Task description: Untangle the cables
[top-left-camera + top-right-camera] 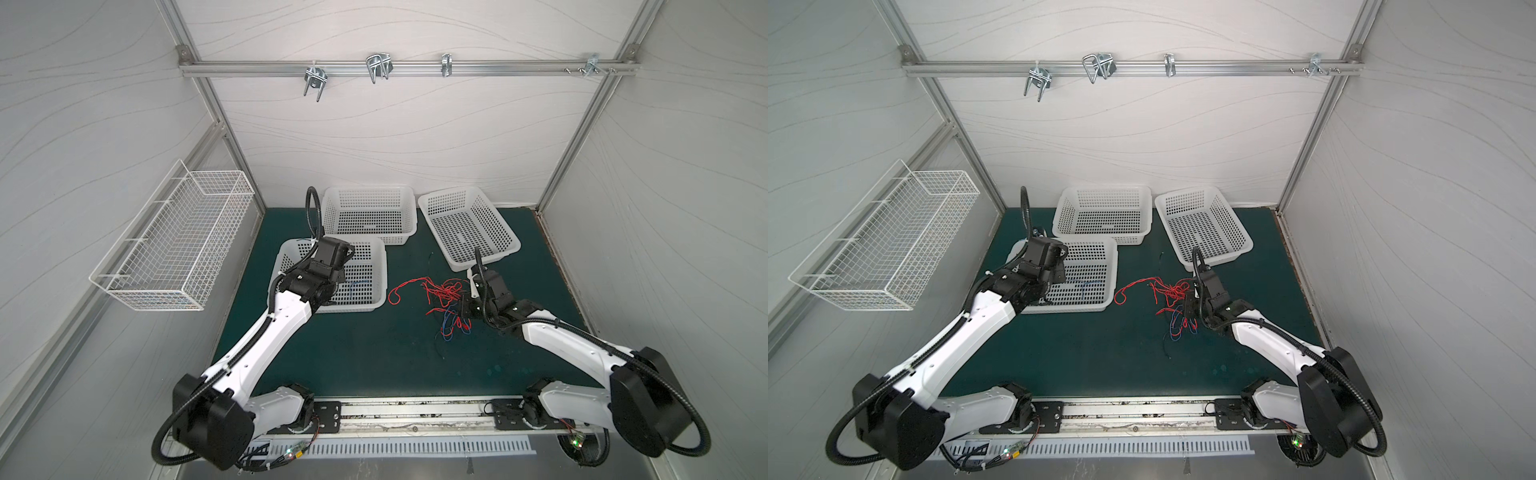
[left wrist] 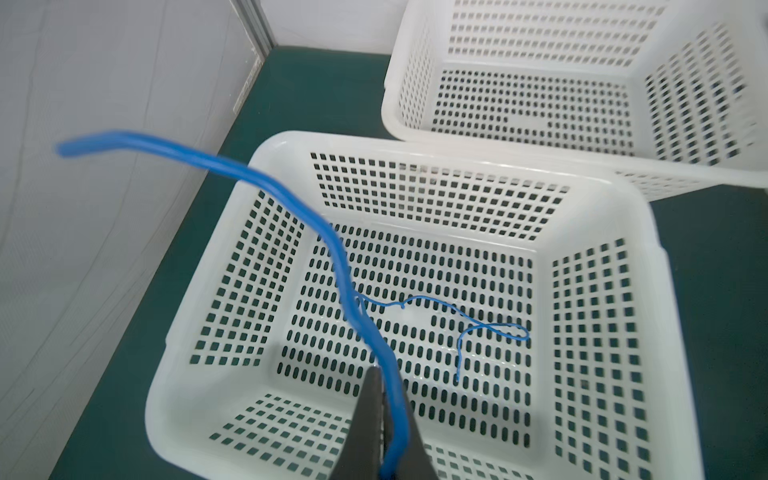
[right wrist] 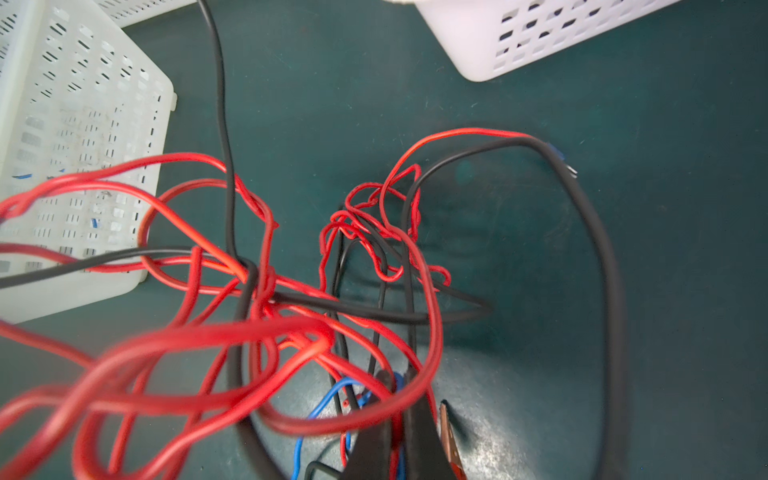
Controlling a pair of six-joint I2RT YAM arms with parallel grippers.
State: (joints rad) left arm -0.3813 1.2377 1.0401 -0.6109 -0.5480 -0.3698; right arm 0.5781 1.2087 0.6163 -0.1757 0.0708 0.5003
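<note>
A tangle of red, black and blue cables (image 1: 444, 299) (image 1: 1173, 299) lies on the green mat, right of centre. My right gripper (image 3: 397, 378) is at its near right side, shut on red and blue strands; loops (image 3: 257, 291) spread in front of it. In the top views this gripper (image 1: 465, 305) (image 1: 1187, 305) is low at the tangle. My left gripper (image 2: 386, 382) is shut on one blue cable (image 2: 270, 187) above the near-left white basket (image 2: 415, 145). A length of blue cable rests on the basket floor (image 1: 357, 284).
Two more white perforated baskets stand at the back middle (image 1: 370, 191) and back right (image 1: 511, 245). A white wire basket (image 1: 178, 241) hangs on the left wall. Metal hooks (image 1: 378, 66) sit on the rear rail. A copper-coloured clip (image 3: 451, 440) lies beside the right jaws.
</note>
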